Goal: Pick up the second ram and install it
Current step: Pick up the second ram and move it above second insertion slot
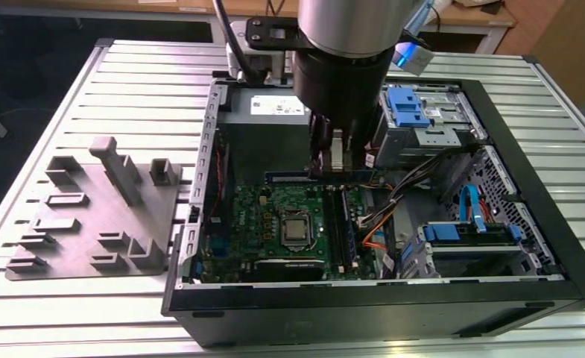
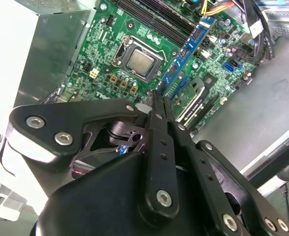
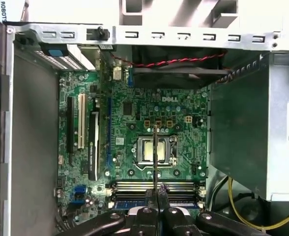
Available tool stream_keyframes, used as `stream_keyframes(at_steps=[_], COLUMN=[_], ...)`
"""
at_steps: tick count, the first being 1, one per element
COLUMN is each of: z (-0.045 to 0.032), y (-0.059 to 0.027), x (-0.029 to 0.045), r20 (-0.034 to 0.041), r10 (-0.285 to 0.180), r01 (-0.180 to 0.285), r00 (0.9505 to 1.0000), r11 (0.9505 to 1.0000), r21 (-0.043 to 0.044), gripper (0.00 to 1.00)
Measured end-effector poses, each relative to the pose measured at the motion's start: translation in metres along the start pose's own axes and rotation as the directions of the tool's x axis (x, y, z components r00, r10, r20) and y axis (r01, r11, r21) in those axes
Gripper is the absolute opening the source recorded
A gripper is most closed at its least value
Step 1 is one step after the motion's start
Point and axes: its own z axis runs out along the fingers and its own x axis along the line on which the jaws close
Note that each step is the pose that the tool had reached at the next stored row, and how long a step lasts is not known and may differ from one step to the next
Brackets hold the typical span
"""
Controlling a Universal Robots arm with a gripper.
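Pinched in the gripper (image 2: 159, 97), fingers (image 2: 159, 128) pressed together on its two flat faces: the second ram (image 2: 186, 49), a thin blue-green board with black chips, reaching out past the fingertips over the motherboard (image 3: 134, 123). In the exterior view, hanging by one end of the black slots (image 1: 344, 224) and turned across them, not seated in any. Judged light and stiff, yet fragile: easy to crack when bent, easy to spoil along the contact edge. Best taken by the flat faces near the middle of the upper edge, away from the contacts, as seems done here. Probably slippery in a smooth grip, so asking for a firm but gentle pinch. Inside the open computer case (image 1: 372, 313): the motherboard with its processor socket (image 3: 144, 150), cables (image 1: 411, 183), drive cages (image 1: 441, 127) with blue latches. On the table (image 1: 123, 74), well apart at the exterior view's left, a grey fixture plate (image 1: 83, 224) with upright blocks.
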Motion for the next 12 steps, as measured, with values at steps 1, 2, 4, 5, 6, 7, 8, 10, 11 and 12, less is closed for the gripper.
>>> stream_keyframes(at_steps=[1, 2, 4, 5, 6, 7, 8, 10, 11, 12], z=[0.0009, 0.0016, 0.0030, 0.0037, 0.0047, 0.0061, 0.0078, 0.0112, 0.0130, 0.0149], y=[0.0000, 0.0000, 0.0000, 0.0000, 0.0000, -0.0001, -0.0001, 0.0000, 0.0000, 0.0000], x=[-0.0006, -0.0014, -0.0033, -0.0042, -0.0048, -0.0051, -0.0053, -0.0054, -0.0053, -0.0053], r20=[0.0000, 0.0004, 0.0014, 0.0019, 0.0021, 0.0023, 0.0024, 0.0021, 0.0021, 0.0020], r10=[0.000, 0.000, 0.000, 0.000, 0.000, 0.000, 0.000, 0.000, 0.000, 0.000], r01=[0.000, 0.000, 0.000, 0.000, 0.000, 0.000, 0.000, 0.000, 0.000, 0.000], r00=[1.0000, 1.0000, 1.0000, 1.0000, 1.0000, 1.0000, 1.0000, 1.0000, 1.0000, 1.0000], r11=[1.0000, 1.0000, 1.0000, 1.0000, 1.0000, 1.0000, 1.0000, 1.0000, 1.0000, 1.0000], r21=[-0.0001, 0.0000, 0.0000, 0.0001, 0.0001, 0.0002, 0.0002, -0.0004, -0.0009, -0.0016], gripper=[0.08, 0.08, 0.08, 0.08, 0.08, 0.08, 0.08, 0.08, 0.08, 0.08])
